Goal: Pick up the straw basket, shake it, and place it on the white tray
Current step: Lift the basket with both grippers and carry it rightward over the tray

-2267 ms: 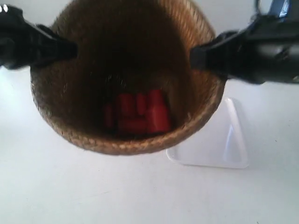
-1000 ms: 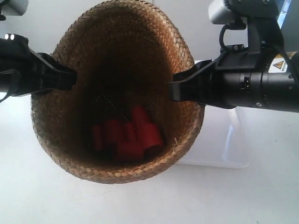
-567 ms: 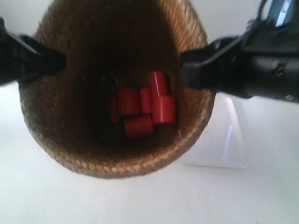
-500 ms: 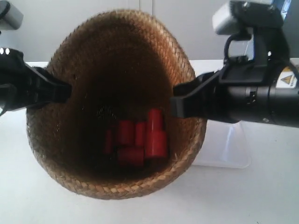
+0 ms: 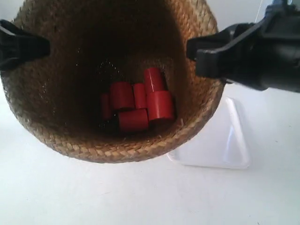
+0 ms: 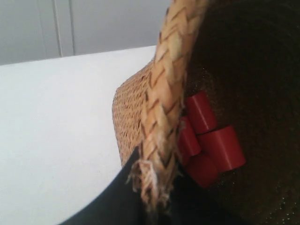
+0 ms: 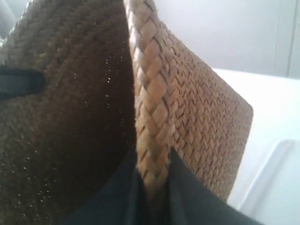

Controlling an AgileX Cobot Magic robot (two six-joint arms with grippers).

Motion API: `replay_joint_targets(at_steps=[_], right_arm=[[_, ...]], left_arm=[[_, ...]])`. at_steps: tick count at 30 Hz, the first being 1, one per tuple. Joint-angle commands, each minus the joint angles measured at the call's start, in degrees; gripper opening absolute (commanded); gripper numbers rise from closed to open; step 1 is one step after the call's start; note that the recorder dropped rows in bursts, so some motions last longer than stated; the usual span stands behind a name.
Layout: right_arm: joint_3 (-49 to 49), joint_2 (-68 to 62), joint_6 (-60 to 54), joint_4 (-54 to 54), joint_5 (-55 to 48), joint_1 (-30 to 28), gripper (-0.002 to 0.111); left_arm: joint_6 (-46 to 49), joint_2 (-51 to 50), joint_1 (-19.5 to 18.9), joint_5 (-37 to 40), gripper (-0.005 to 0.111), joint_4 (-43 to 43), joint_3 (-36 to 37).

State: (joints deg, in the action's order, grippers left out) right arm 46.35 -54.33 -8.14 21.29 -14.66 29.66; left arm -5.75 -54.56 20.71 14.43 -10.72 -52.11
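Exterior view: straw basket held up by its rim, both sides

The basket is tilted, its mouth toward the camera, with red cylinders heaped inside. The white tray lies on the table behind it, partly hidden. Left wrist view: left gripper clamped on the braided rim. Right wrist view: right gripper pinching the rim likewise.

Table: I work over a smooth white tabletop.
Wall: I see a pale grey panelled wall with vertical seams.
Light: bright, soft, even.
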Motion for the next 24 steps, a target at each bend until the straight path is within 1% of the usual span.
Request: replay_joint_targets(at_steps=[1,3,5,6,9,11,13,15,20,24], right_arm=[[-2.3,-5.9,-1.6,-0.9,-0.2,-0.5,0.0],[-0.8,-5.2,-1.7,2.0,-0.3,-0.5,0.0],[3.0,-0.9,-4.5,3.1,-2.0,0.2,0.0],[4.1,1.7,-5.4,3.0,-1.0,0.6,0.0],[1.9,2.1,-4.7,0.9,0.4,0.3,0.0],[-1.6,-1.6,-3.5,0.9,0.4,0.0,0.0],[-2.6,-3.6,-3.4,1.1,0.4,0.0,0.0],[-2.5,-4.6,-3.3,1.5,0.4,0.0,0.0],[-2.5,-4.0,-3.3,2.1,3.3,0.0,0.0],[-2.5,-3.8,-3.1,2.1,4.8,0.0,0.0]], left_arm=[[-0.7,-3.8,-1.3,3.1,0.0,2.3,1.6],[-1.3,-2.7,-1.2,3.7,0.0,-1.0,-0.3],[2.4,0.4,0.0,4.4,0.0,-3.5,-3.9],[4.3,2.0,0.1,3.2,0.0,-3.3,-5.0],[1.8,0.9,-1.3,4.6,0.0,-1.4,-3.6],[1.2,-2.0,-1.8,5.5,0.0,-1.6,-0.9],[1.2,-3.0,-1.8,5.6,0.0,-1.9,0.1],[1.2,-3.2,-1.8,5.7,0.0,-1.9,0.2],[1.6,-3.2,-1.8,2.7,0.0,-1.9,0.1],[1.7,-3.2,-1.8,3.1,0.0,-1.9,0.1]])
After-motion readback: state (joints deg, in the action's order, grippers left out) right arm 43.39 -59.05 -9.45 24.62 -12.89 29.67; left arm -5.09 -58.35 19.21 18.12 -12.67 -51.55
